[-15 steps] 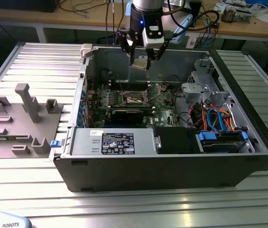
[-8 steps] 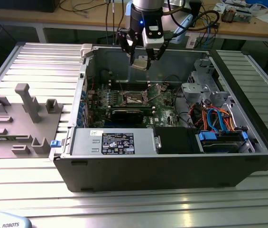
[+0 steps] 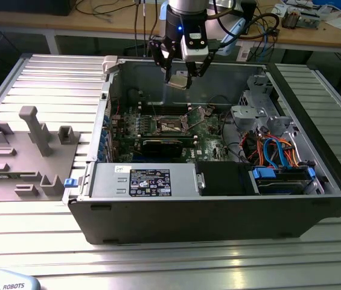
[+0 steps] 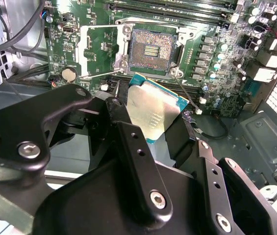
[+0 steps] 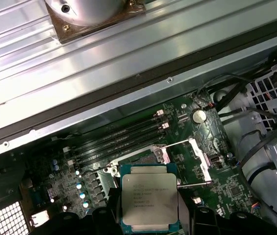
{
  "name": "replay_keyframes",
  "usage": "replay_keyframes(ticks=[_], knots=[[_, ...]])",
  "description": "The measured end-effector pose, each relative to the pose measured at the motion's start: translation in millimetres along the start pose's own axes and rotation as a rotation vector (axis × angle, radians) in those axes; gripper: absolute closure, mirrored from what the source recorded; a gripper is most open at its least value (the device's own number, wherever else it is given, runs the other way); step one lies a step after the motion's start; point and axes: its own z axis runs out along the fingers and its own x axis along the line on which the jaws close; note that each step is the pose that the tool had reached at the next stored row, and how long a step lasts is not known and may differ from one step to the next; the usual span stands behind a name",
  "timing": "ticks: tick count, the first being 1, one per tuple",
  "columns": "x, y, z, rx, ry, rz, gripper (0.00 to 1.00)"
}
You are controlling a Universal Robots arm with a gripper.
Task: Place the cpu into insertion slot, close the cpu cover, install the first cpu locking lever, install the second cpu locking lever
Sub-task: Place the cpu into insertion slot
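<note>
The cpu [image 4: 153, 110] is being gripped by the end effector [image 3: 185, 77] at the exterior view's upper middle, above the insertion slot [image 4: 151, 51]; if lowered tilted, the slot risks being damaged.

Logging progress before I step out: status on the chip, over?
One hand shut on cpu, above the motherboard. The insertion slot bare, cpu cover swung open beside it. Nothing seen in the way.

cpu [image 4: 153, 110] between fingers [image 4: 131, 142], over case [image 3: 188, 211]; insertion slot [image 4: 151, 51] on motherboard [image 4: 62, 54] below
</note>
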Motion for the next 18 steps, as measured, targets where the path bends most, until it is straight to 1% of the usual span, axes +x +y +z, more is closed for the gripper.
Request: replay_keyframes(ticks=[18], knots=[[0.0,0.0,0.2,-0.0002,-0.0011,0.013,0.46]])
